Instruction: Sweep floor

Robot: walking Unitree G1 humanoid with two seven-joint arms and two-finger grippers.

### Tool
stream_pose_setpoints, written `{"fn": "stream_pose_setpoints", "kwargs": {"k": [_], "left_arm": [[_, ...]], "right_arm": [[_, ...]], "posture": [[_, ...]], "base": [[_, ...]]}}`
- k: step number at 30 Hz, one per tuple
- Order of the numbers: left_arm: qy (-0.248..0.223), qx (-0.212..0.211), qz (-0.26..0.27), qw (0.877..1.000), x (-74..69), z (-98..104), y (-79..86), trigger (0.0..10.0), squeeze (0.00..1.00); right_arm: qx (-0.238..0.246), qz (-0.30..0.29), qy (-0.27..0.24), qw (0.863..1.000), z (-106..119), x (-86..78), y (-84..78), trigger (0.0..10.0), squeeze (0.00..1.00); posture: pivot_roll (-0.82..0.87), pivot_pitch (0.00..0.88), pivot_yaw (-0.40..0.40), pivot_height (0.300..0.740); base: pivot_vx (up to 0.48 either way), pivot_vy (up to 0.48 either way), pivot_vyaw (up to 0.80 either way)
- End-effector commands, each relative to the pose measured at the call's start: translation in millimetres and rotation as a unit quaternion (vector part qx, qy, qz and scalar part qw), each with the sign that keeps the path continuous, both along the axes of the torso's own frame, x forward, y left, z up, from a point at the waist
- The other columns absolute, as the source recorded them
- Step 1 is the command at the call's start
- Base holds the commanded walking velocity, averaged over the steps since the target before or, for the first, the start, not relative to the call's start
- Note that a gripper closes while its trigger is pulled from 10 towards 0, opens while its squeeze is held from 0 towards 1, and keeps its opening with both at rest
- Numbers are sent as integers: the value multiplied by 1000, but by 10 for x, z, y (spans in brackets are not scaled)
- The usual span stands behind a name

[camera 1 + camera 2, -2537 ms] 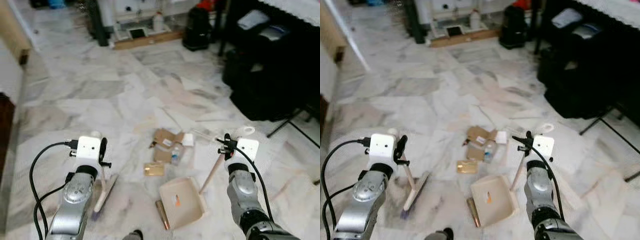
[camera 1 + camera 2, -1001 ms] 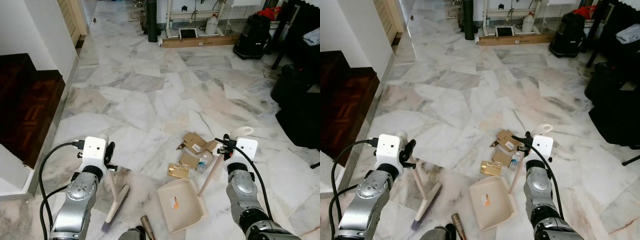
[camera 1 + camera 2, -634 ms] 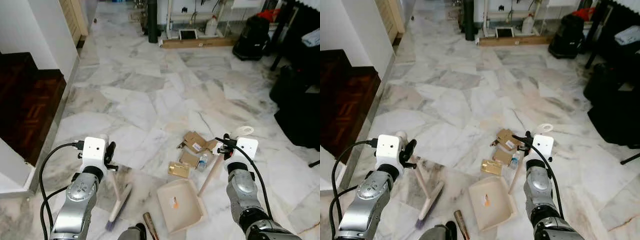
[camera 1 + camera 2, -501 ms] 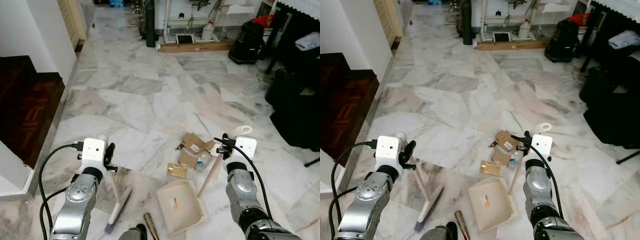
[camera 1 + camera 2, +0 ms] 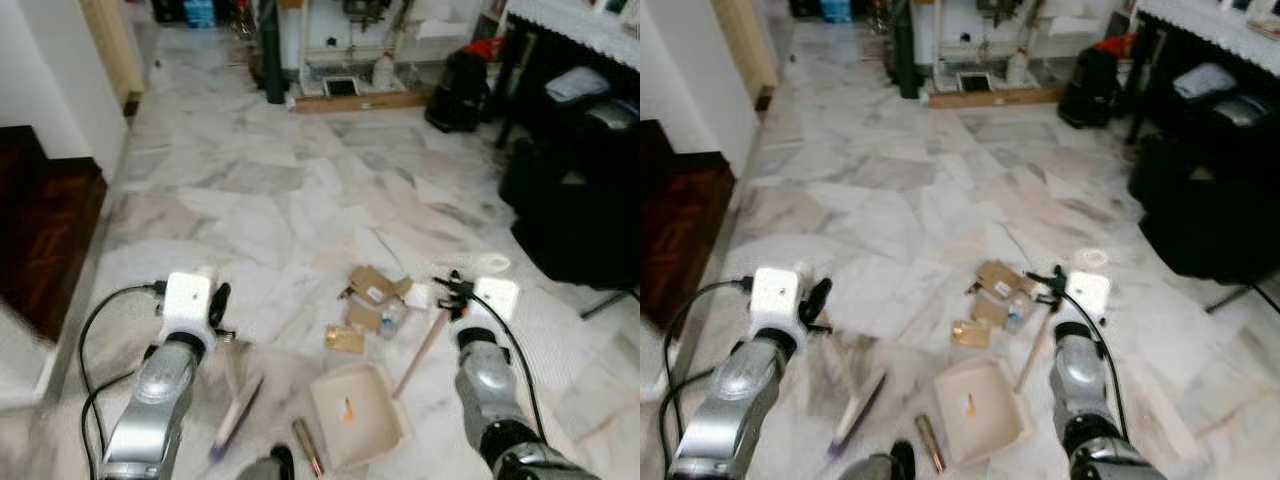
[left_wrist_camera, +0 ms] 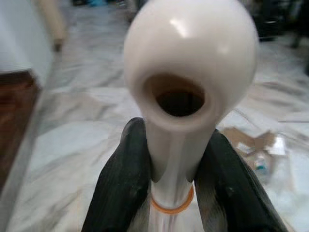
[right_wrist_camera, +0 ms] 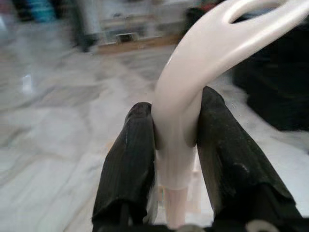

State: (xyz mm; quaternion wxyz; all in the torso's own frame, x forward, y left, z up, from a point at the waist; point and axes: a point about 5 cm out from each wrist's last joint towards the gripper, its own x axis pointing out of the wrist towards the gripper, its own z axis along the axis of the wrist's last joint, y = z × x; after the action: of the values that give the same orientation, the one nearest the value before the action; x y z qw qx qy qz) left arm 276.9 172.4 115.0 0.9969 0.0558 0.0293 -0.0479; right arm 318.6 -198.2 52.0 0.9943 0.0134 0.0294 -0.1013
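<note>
My left gripper is shut on the cream handle of a small broom, whose head rests on the marble floor to my left. In the left wrist view its fingers clamp the broom handle. My right gripper is shut on the long handle of a cream dustpan lying flat in front of me. In the right wrist view the fingers squeeze that dustpan handle. Just beyond the dustpan lie cardboard scraps, a gold packet and a small bottle.
A brown tube lies beside the dustpan. Black bags and furniture stand to the right, a dark wooden step to the left. A black vacuum and a wooden plank sit at the far end.
The camera has shifted and blurred as I move; the scene has slid slightly left. Both grippers keep their hold on the broom and dustpan handles.
</note>
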Motion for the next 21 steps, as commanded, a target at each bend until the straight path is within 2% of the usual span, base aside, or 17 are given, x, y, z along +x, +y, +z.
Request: {"fn": "stream_pose_setpoints", "kwargs": {"k": [1,19,21], "left_arm": [[-11,24,3,1000,16,59,32,10000,0],[-2,29,3,1000,23,57,45,10000,0],[-1,27,3,1000,25,55,43,10000,0]], "right_arm": [[3,4,-10,1000,36,27,46,10000,0],[0,2,-10,1000,35,24,45,10000,0],[0,1,-10,1000,36,25,42,10000,0]], "posture": [[166,85,24,740],[172,88,27,740],[173,88,26,740]], "base": [[0,0,0],[13,-427,0],[0,0,0]]}}
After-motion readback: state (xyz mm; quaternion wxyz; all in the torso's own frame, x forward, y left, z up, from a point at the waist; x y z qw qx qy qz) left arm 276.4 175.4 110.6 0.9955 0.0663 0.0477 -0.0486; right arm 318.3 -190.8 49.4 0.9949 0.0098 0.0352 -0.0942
